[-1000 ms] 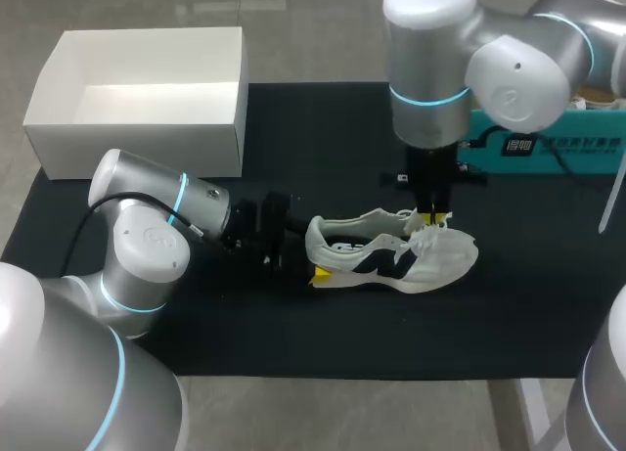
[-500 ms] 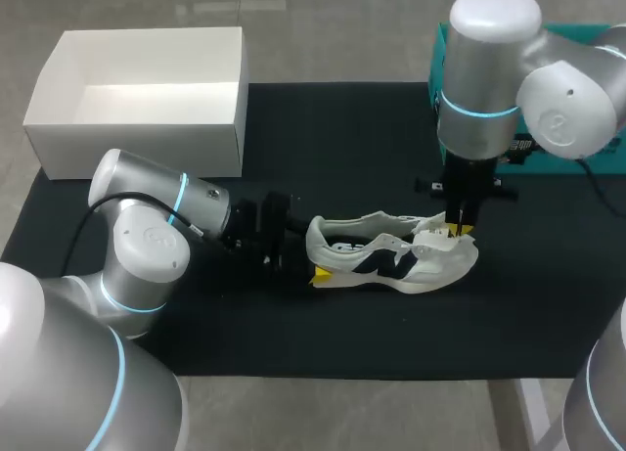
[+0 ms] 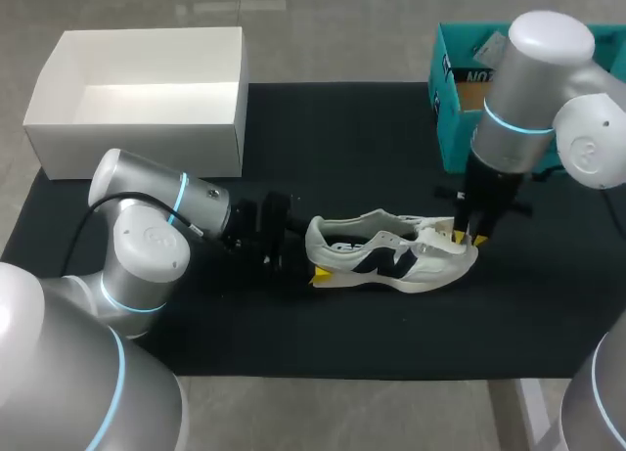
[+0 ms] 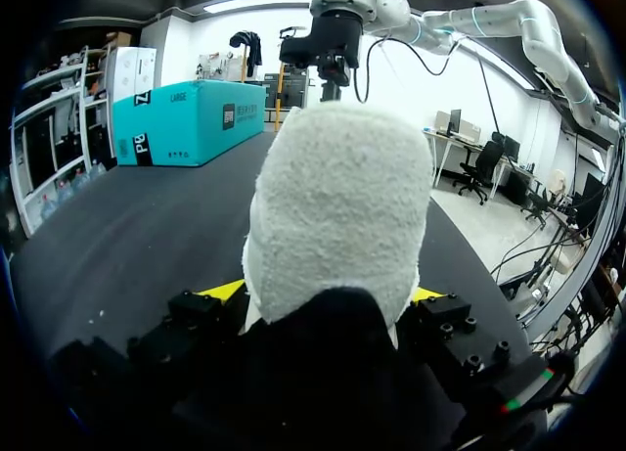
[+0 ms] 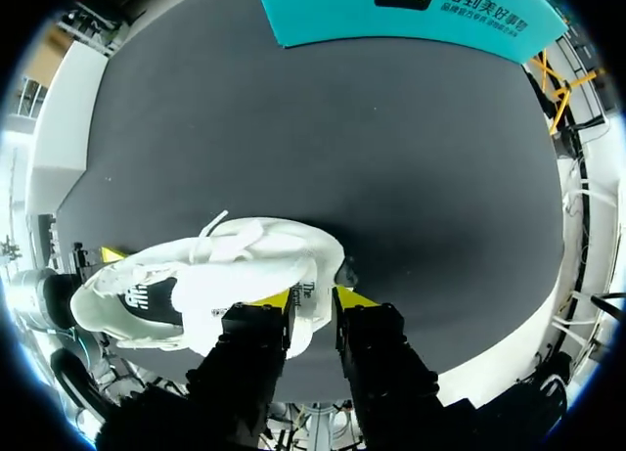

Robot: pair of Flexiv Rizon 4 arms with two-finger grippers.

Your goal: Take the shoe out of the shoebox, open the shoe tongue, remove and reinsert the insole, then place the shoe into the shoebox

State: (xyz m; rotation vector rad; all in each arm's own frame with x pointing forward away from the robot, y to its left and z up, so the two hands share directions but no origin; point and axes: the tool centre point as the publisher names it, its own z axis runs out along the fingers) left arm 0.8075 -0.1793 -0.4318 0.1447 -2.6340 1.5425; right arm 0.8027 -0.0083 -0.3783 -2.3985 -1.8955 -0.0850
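On the middle of the black table mat [image 3: 342,138] lies the white mesh sneaker with a dark side mark [image 3: 391,260], on its sole, heel toward 9 o'clock and toe toward 3 o'clock. It is outside the open white cardboard shoebox [image 3: 137,128], which stands at 10 o'clock from it.

The left gripper [image 4: 325,294] is closed wide on the padded heel, one yellow tip at each side. The right gripper [image 3: 469,238] comes down near the toe end, and its fingers stand narrow, with the thin white tongue [image 5: 303,296] loose by them.

I judge the sneaker to be light and soft. The mesh upper gives easily under pressure, and the heel cup is the stiffest part, so it is a good place to steady the sneaker. The tongue is limp and can slip out, so a pinch near its free edge seems best. The insole is probably thin foam that bends. I would take it at its heel end, through the collar.
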